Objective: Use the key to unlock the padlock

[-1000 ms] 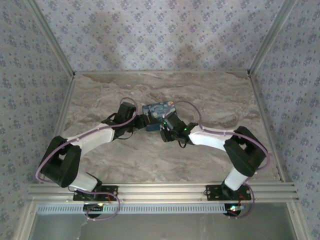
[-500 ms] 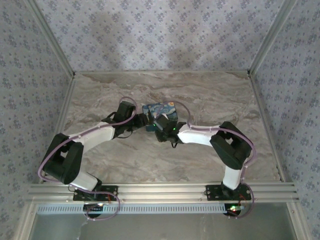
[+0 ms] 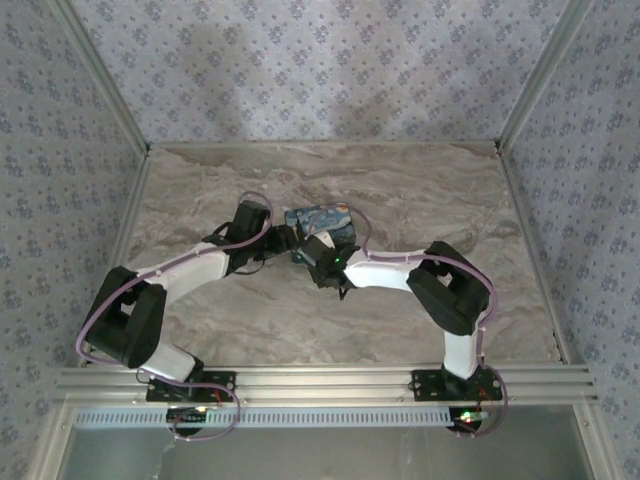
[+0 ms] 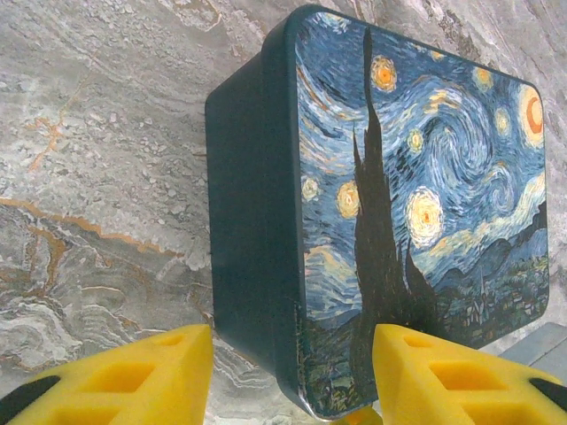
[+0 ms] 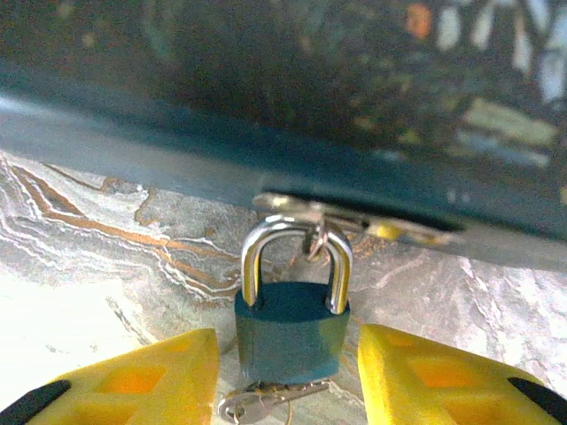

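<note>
A small blue padlock point(image 5: 291, 341) hangs by its steel shackle point(image 5: 254, 261) from the hasp point(image 5: 372, 221) of a dark box point(image 4: 252, 204) with a starry-night lid point(image 3: 322, 216). A silver key point(image 5: 257, 403) lies at the padlock's lower end; I cannot tell whether it sits in the keyhole. My right gripper point(image 5: 288, 332) is open, its yellow fingers point(image 5: 151, 376) flanking the padlock body with a thin gap on each side. My left gripper point(image 4: 292, 329) is part open, with the box beyond its fingertips. In the top view both grippers, left point(image 3: 285, 241) and right point(image 3: 313, 252), meet at the box.
The box sits mid-table on a marble-patterned top point(image 3: 420, 190), with patterned walls point(image 3: 320, 70) on three sides. Purple cables point(image 3: 365, 222) loop over both wrists. Bare table lies in front of the box point(image 3: 300, 320) and to the far right.
The right arm has shifted a little left, lowering its gripper in front of the box beside the left one, and its jaws have narrowed a little. The left arm and box stayed put.
</note>
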Robot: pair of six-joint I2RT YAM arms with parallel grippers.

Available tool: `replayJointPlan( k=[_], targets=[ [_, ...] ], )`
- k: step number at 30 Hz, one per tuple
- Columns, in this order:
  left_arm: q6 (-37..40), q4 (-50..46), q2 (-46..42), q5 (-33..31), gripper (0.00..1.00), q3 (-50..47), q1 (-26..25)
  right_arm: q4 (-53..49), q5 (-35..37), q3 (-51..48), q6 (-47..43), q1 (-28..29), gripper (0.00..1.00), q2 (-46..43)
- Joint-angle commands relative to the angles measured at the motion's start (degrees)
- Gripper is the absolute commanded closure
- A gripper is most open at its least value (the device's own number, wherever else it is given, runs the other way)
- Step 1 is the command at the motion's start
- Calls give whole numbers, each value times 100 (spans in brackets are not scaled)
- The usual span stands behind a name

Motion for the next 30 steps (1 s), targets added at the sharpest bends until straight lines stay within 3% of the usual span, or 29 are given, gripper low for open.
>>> replayJointPlan(
  k=[1,19,30],
  targets=[
    [-29,127,82,86,50,150,50,-420,520,192,220,105,52,55],
    [-85,224,90,126,50,64,73,-648,439,610,339,238,60,440],
    [-115,297,109,161,50,-15,137,-588,306,528,267,151,78,405]
  ],
)
